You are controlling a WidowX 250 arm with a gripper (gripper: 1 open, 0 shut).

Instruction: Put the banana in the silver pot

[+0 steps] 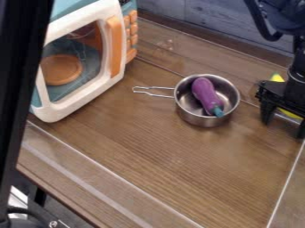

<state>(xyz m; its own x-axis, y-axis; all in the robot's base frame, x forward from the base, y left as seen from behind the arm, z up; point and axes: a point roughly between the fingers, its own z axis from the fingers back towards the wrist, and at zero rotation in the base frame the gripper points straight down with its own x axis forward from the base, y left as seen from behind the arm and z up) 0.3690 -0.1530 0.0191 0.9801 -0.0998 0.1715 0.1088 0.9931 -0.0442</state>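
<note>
Gripper [284,109] low at the table's right edge, pointing down, jaws apart around a sliver of yellow: the banana [277,79], mostly hidden behind it, apparently being straddled for a grasp. Left to right otherwise: microwave [78,53] with door closed, clear of the work; pot [208,100] mid-table, handle pointing left, just beside the gripper. An eggplant [209,94] already lies inside, leaving little room.

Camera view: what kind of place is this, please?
Probably a toy kitchen set up for robot practice: a toy microwave, a small silver pot holding a purple eggplant, and a wooden tabletop.
</note>
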